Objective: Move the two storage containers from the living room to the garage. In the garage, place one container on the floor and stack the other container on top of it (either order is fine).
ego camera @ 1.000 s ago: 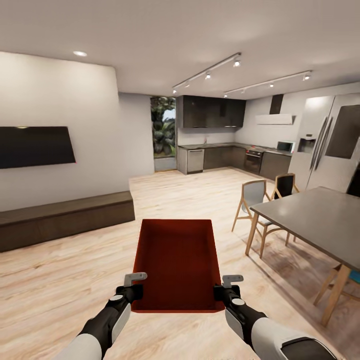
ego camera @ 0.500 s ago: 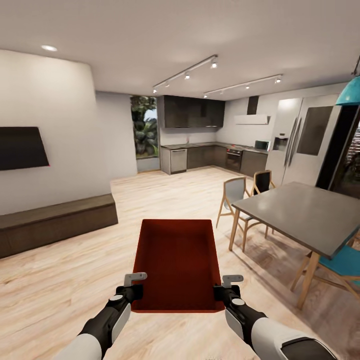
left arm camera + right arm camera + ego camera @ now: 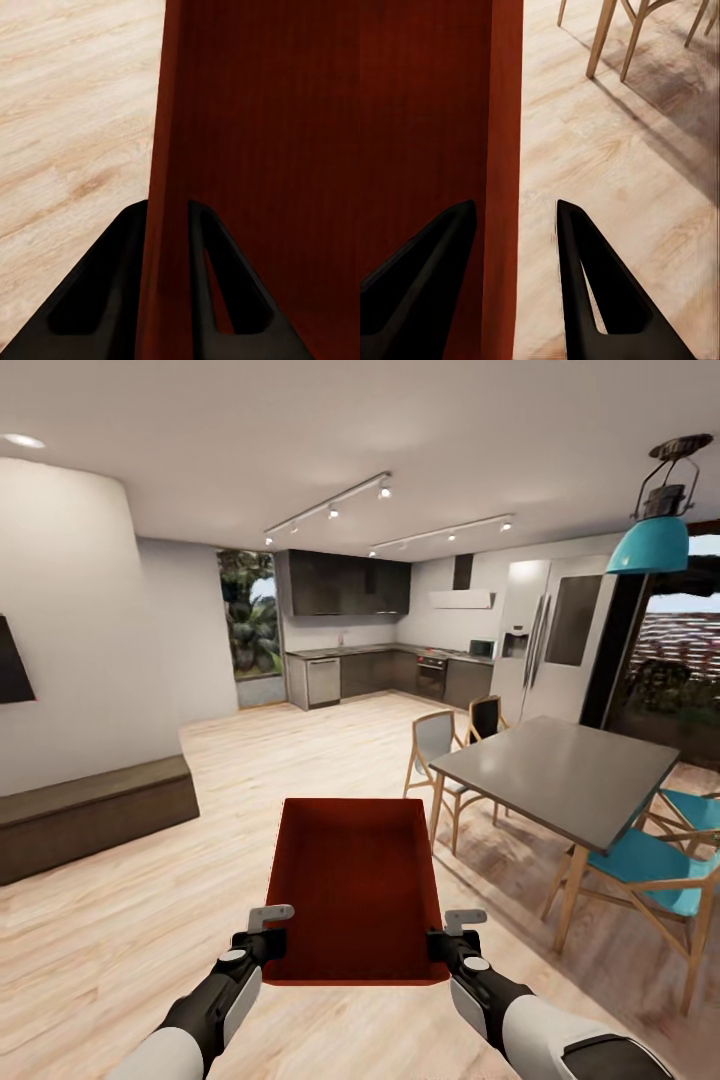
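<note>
Pale wood plank floor [image 3: 300,760] runs through the whole open room. Standing right on it: a long low dark-brown wooden bench [image 3: 90,815] by the white wall, a grey-topped dining table on wooden legs [image 3: 560,770], plus grey, black and teal wooden-legged chairs [image 3: 640,860] around it.

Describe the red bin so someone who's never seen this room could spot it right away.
Start at the grey dining table with its wooden chairs on the light plank floor. Just left of it, close to the camera, the bin hangs above the floor between the left hand and right hand. It is the one orange-red, open-top box among grey and wood furniture.
</note>
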`<state>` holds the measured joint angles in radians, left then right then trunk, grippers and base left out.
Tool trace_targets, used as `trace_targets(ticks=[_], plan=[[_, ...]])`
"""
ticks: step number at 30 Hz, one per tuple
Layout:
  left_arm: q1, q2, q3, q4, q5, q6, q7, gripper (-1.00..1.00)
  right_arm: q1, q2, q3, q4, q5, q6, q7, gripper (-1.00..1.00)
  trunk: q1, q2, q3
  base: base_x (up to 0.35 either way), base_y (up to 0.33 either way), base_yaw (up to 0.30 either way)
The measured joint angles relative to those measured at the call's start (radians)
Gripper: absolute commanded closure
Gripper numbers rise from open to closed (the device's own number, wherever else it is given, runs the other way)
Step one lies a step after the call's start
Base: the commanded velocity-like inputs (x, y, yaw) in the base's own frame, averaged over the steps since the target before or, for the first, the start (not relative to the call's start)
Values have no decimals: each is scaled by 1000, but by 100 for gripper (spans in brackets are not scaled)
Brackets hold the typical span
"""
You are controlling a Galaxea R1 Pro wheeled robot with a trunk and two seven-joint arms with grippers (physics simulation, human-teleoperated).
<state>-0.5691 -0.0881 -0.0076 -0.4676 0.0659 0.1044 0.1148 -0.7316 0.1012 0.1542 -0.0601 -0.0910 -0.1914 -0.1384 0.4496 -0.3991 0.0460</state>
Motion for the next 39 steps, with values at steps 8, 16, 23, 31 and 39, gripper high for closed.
trace_targets(ticks=[8, 16, 23, 31, 39], plan=[[0, 0, 0, -1, 1, 0, 0, 100, 0, 0, -1, 0, 1, 0, 0, 100, 0, 0, 0, 0, 0, -243], [0, 0, 0, -1, 0, 0, 0, 100, 0, 0, 0, 0, -1, -1, 1, 100, 0, 0, 0, 0, 0, -243], [0, 0, 0, 0, 0, 0, 0, 100, 0, 0, 0, 0, -1, -1, 1, 100, 0, 0, 0, 0, 0, -243], [0, 0, 0, 0, 0, 0, 0, 100, 0, 0, 1, 0, -1, -1, 1, 100, 0, 0, 0, 0, 0, -243], [0, 0, 0, 1, 1, 0, 0, 100, 0, 0, 1, 0, -1, 0, 1, 100, 0, 0, 0, 0, 0, -243]])
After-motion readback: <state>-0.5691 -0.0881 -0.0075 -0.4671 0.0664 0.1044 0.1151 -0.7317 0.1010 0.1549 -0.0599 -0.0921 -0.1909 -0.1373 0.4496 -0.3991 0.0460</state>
